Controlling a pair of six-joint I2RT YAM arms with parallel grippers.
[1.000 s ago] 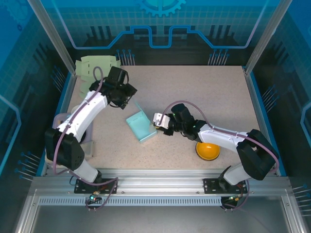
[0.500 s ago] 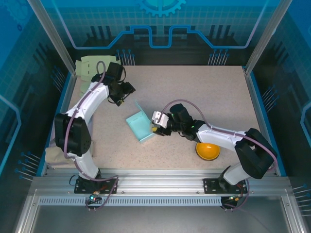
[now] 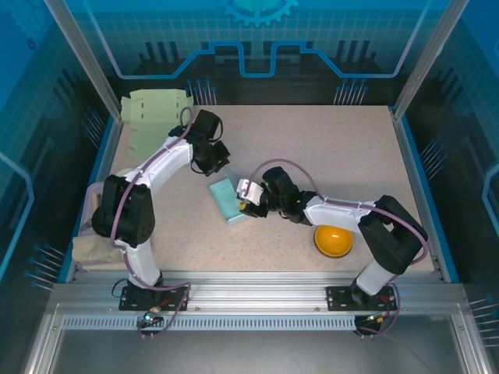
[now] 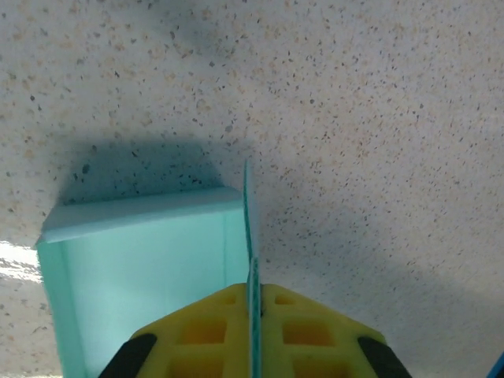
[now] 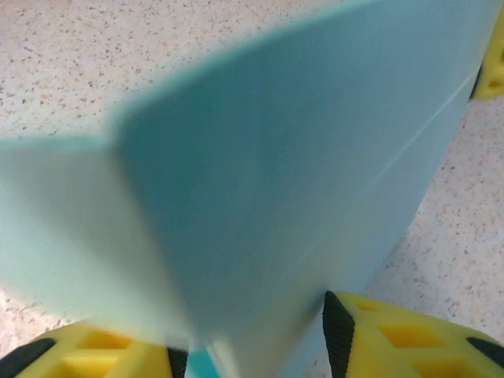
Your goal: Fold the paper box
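One speckled beige tabletop (image 3: 343, 156) carries everything, with a stack of pale green flat cardboard sheets (image 3: 152, 117) at its far left corner. A small teal paper box (image 3: 224, 196) lies open near the middle, between the two arms, well apart from the orange round bowl (image 3: 334, 240) by the right arm. At the box's far side the left gripper (image 4: 253, 293) is clamped tight on a thin upright flap, while the right gripper (image 5: 252, 339) has its yellow fingers (image 5: 394, 339) standing partly apart astride a teal panel at the box's near right edge.
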